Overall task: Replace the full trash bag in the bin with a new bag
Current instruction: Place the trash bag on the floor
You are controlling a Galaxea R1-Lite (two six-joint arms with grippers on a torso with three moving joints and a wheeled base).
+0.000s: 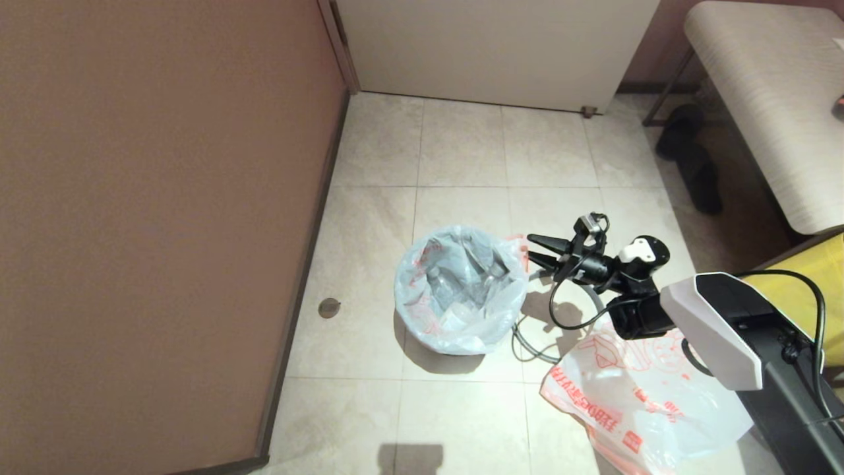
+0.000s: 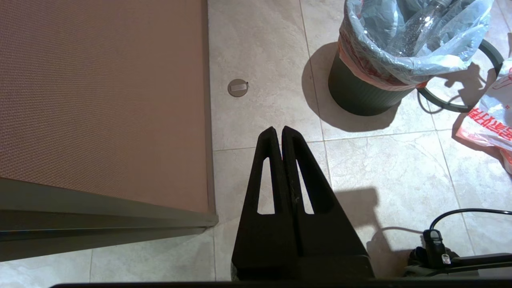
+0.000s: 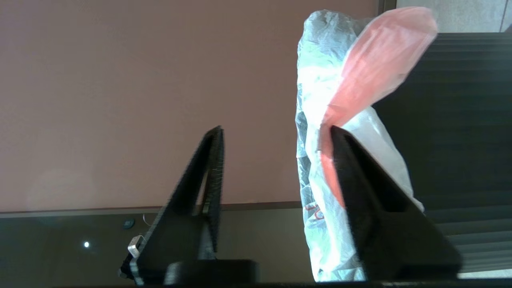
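Note:
The full trash bag (image 1: pixel 461 290), translucent white with clear bottles inside, lines the small black bin (image 2: pixel 360 96) on the tiled floor. Its pink-red handle (image 3: pixel 380 52) sticks up at the side facing my right arm. My right gripper (image 1: pixel 529 249) is level at that rim and open. In the right wrist view the bag's edge (image 3: pixel 316 80) and handle lie inside the gap against one finger (image 3: pixel 360 180). The grey ring rim (image 2: pixel 460 107) lies on the floor beside the bin. The new bag (image 1: pixel 646 396) with its orange-red cartoon lies under my right arm. My left gripper (image 2: pixel 279 130) hangs shut over bare tiles.
A brown wall (image 1: pixel 158 218) runs along the left, with a white door (image 1: pixel 494 46) at the back. A padded bench (image 1: pixel 771 99), black shoes (image 1: pixel 692 158) and a yellow bag (image 1: pixel 808 290) stand to the right. A round floor drain (image 1: pixel 328 307) sits near the wall.

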